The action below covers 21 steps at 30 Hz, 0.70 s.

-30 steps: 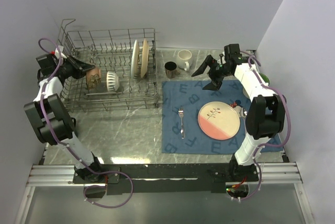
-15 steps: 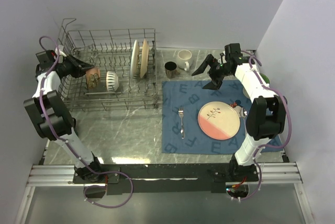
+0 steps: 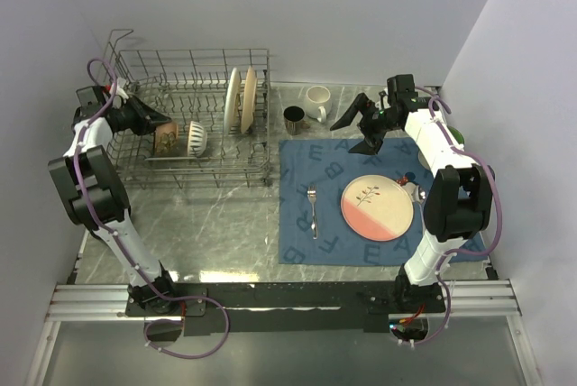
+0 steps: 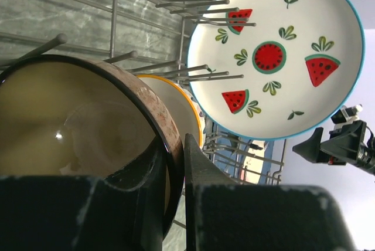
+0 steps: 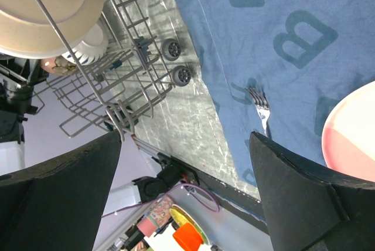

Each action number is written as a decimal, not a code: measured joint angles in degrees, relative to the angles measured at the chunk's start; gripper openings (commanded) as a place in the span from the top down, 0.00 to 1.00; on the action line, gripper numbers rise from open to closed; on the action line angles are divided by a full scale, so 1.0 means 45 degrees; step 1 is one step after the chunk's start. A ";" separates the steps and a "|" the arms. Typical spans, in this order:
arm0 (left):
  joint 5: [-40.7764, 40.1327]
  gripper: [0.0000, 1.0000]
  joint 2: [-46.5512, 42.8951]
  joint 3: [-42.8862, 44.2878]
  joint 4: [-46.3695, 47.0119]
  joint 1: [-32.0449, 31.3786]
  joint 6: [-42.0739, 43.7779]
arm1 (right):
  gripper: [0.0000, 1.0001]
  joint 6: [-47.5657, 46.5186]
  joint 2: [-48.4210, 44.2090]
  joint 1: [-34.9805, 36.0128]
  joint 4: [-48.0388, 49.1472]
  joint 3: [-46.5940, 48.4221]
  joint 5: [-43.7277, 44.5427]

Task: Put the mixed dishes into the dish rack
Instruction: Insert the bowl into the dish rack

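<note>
Brown-rimmed bowl (image 4: 88, 128) is down inside the dish rack (image 3: 207, 168), rim pinched by my left gripper (image 4: 173, 163), just beside the white ribbed bowl (image 3: 195, 138). If I release between tines, I reckon it rolls into that neighbour. Right gripper (image 3: 348, 136) hangs wide open over the placemat (image 3: 302, 156).

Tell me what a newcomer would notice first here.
The watermelon plate stands upright in the dish rack at the right end, bright in the left wrist view. Near it the left claw grips a brown-rimmed bowl by its rim inside the rack. On the blue placemat a pink-and-cream plate and fork lie flat, the right claw open over its far edge.
</note>
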 measured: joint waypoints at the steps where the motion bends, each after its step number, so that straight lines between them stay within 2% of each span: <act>1: 0.0063 0.99 0.0000 -0.0029 0.0068 0.0000 0.0015 | 0.02 0.0000 0.0000 0.0000 0.0000 0.0000 0.0005; 7: 0.0282 0.99 0.0063 0.0044 0.0019 0.0000 0.0131 | 0.02 0.0000 0.0000 0.0000 0.0000 0.0000 0.0010; 15: 0.0423 0.97 0.0670 0.0908 -0.1020 0.0034 0.0257 | 0.02 -0.0005 0.0000 0.0000 0.0000 0.0000 0.0083; 17: 0.0403 0.93 0.0811 0.1103 -0.1268 0.0034 0.0306 | 0.02 0.0000 0.0000 0.0000 0.0000 0.0000 0.0083; 19: 0.0194 0.78 0.0942 0.1224 -0.1535 0.0034 0.0369 | 0.02 0.0005 0.0000 0.0000 0.0005 0.0000 0.0083; 21: 0.0146 0.71 0.0981 0.1253 -0.1593 0.0049 0.0447 | 0.02 0.0010 0.0000 0.0000 0.0000 0.0000 0.0078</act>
